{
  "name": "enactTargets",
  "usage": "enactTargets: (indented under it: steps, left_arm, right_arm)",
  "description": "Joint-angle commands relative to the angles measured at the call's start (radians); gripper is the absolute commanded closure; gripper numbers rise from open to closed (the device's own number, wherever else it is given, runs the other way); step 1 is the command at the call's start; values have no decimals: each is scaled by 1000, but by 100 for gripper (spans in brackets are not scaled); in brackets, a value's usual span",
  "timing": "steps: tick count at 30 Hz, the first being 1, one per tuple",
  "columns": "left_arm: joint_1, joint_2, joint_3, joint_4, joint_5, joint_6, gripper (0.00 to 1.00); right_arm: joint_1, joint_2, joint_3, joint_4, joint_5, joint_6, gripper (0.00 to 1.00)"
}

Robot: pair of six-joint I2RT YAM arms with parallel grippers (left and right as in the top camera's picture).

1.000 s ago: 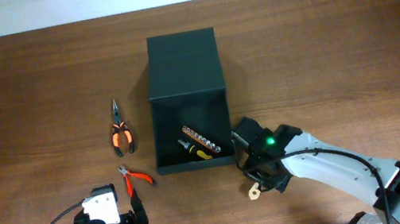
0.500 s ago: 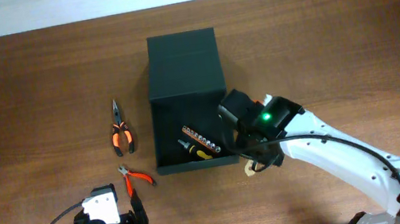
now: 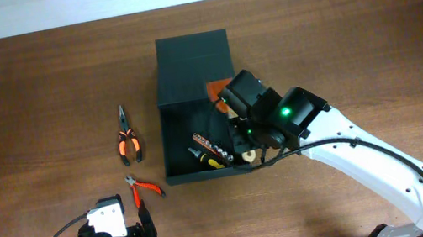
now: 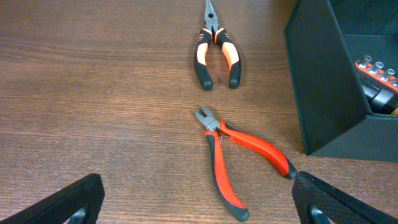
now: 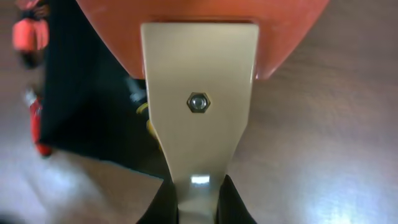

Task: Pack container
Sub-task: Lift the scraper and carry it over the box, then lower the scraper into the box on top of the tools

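Observation:
The container [image 3: 190, 64] is a dark green box, open, with its flap lid lying flat behind it; its wall [image 4: 318, 93] shows in the left wrist view and its dark inside [image 5: 93, 93] in the right wrist view. My right gripper [image 3: 236, 127] [image 5: 198, 199] is shut on the cream handle of a scraper [image 5: 198, 74] with an orange head [image 3: 215, 90], held over the box's right side. My left gripper [image 4: 199, 208] stands open near the table's front edge, just short of the red cutters [image 4: 239, 155] [image 3: 144, 187].
Orange-and-black long-nose pliers [image 3: 128, 140] [image 4: 216, 46] lie left of the box. Inside the box sit a strip of bits [image 3: 209, 146] [image 4: 376, 67] and a black-and-yellow driver. Bare brown table surrounds the box.
My right arm has carried the scraper from the table in front of the box's right corner up and back over the box's right side. The left arm has not moved.

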Motion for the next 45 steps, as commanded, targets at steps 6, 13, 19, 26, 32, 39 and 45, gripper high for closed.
enactTargets:
  steps: [6,13,19,26,32,39,45]
  left_arm:
    - [4,-8,-5,3,3,-10,1]
    - [4,-8,-5,3,3,-10,1]
    - [4,-8,-5,3,3,-10,1]
    - [4,-8,-5,3,3,-10,1]
    - [4,-8,-5,3,3,-10,1]
    - [4,-8,-5,3,3,-10,1]
    - [4,-8,-5,3,3,-10,1]
  right_arm:
    - [19,12,26,129,-61,-357,80]
    - [20,107,26,208,-59,-380,81]
    - [20,231,26,220,-64,-379,83]
    - [20,262,26,177,-64,-379,63]
    - [20,262,26,95,-63,-379,57]
    - [20,283,24,47,-62,-379,53]
    - [20,314,24,39,-62,-379,55]
